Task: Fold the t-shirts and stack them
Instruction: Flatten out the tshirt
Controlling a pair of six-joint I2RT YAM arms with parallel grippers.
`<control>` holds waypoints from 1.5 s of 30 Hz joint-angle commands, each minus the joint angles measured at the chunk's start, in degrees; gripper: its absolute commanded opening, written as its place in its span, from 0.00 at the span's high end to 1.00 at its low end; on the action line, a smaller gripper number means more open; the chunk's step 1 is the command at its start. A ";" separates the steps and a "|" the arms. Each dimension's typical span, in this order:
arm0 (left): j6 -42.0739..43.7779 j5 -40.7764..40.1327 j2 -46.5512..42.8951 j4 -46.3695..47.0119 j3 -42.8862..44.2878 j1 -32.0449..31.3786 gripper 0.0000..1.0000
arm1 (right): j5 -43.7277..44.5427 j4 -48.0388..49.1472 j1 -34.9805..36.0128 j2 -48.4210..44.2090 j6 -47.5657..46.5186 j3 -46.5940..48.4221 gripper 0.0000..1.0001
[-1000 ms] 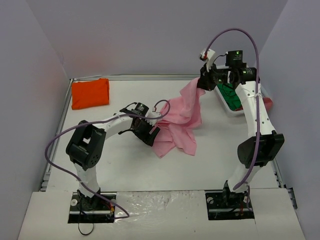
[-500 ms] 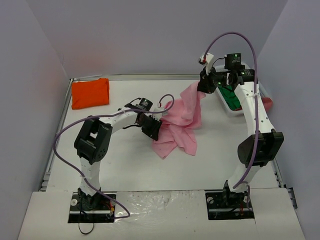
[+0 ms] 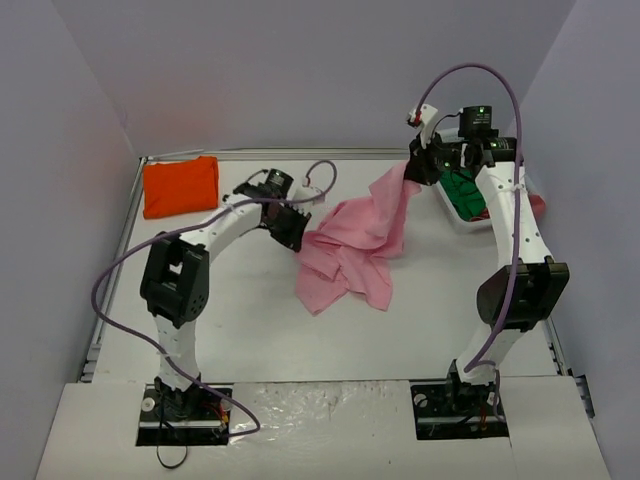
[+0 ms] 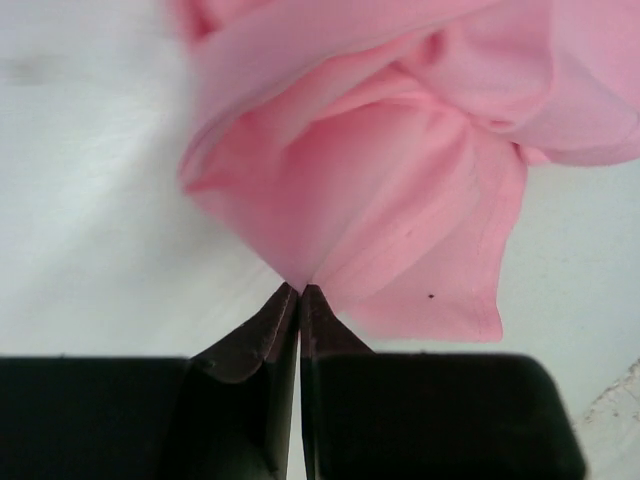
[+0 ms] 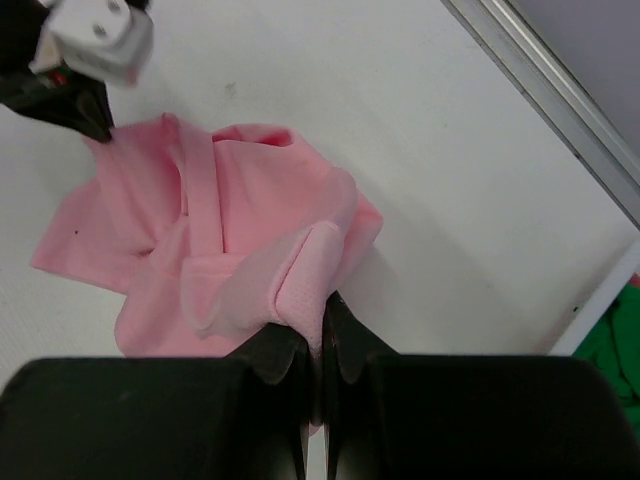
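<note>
2 grips, left fingers (image 4: 250, 345) and right fingers (image 5: 272, 352) clamp pink t-shirt (image 3: 355, 245) edges, orange t-shirt (image 3: 180, 186) well apart

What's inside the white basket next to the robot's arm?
Something green lies inside the white basket. The right arm crosses over the basket and hides much of it, but something red can also be seen inside.

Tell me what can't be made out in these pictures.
Top view: the basket contents, mostly behind the right arm; only a green item and something red show.
Left wrist view: the pink shirt is blurred and cut off at the top edge.
Right wrist view: the basket is cut off at the right edge.
</note>
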 commanded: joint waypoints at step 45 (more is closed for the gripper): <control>10.36 -16.88 -30.18 0.19 5.94 17.61 0.98 | 8.90 10.55 -5.86 -7.75 17.88 -0.50 1.00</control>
